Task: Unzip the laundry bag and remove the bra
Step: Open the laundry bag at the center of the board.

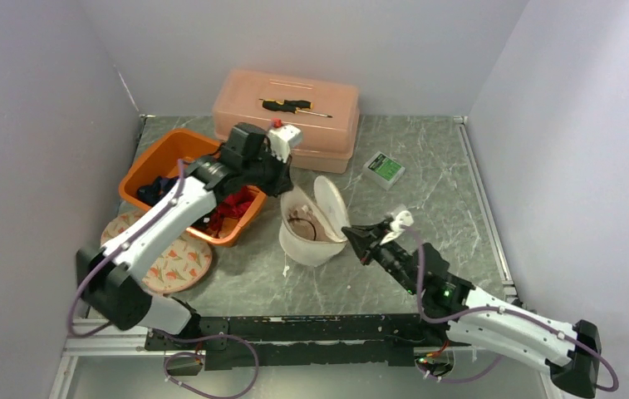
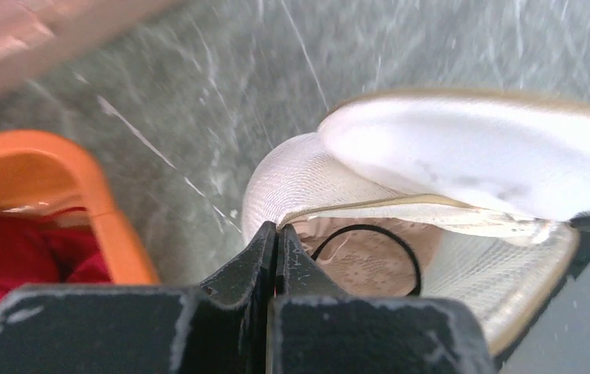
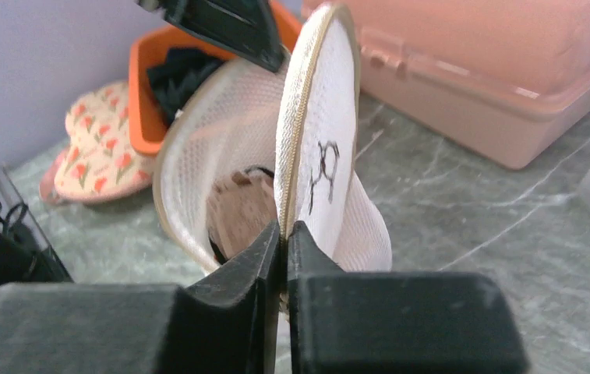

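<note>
Top external view: the laundry bag (image 1: 302, 249) is held up unzipped above the middle of the table (image 1: 435, 208), with its round flap (image 1: 330, 204) tilting upward. The bra (image 2: 369, 269), brownish lace with a black strap, is lying inside the bag. The left gripper (image 1: 284, 189) is reaching over from the orange bin (image 1: 149, 170) and is pinching the bag's rim, its fingers (image 2: 260, 249) pressed together. The right gripper (image 3: 284, 234) is starting to let go of the flap's zipper edge. So 2 grippers are at 1 bag. A screwdriver (image 1: 294, 105) is lying on the pink box (image 1: 294, 125) behind. A floral mat (image 1: 174, 262) is lying beside the bin.
</note>
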Controlling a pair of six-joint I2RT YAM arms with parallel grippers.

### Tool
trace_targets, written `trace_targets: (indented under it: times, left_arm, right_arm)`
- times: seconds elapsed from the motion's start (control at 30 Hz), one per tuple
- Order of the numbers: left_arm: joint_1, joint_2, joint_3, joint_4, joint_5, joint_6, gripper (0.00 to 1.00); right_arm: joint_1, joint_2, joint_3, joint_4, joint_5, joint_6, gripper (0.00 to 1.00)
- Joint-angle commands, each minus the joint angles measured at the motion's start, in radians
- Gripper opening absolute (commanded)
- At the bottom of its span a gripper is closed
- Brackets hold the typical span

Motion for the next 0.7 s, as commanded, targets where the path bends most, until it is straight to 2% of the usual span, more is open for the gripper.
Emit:
trace_targets:
  times: [0.0,0.07,0.23,0.47,0.67]
  left_arm:
    - [-0.021,-0.178,0.062,0.109,-0.188,-0.059,0.03]
    - [-0.056,-0.199,0.093,0.107,-0.258,-0.026,0.03]
    - [-0.162,-0.178,0.151,0.045,-0.410,0.084,0.03]
    - [-0.208,-0.210,0.040,0.120,-0.472,0.054,0.03]
    - [-0.212,-0.213,0.117,0.094,-0.460,-0.087,0.03]
  right_arm:
    - [0.006,-0.176,-0.090,0.217,0.066,0.081,0.29]
    - [0.007,-0.241,-0.122,0.218,0.096,0.103,0.55]
    - [0.006,-0.294,-0.078,0.087,0.227,0.153,0.88]
    - [0.005,-0.137,0.051,-0.112,0.337,0.223,0.91]
    - [0.003,-0.069,0.068,-0.145,0.362,0.282,0.91]
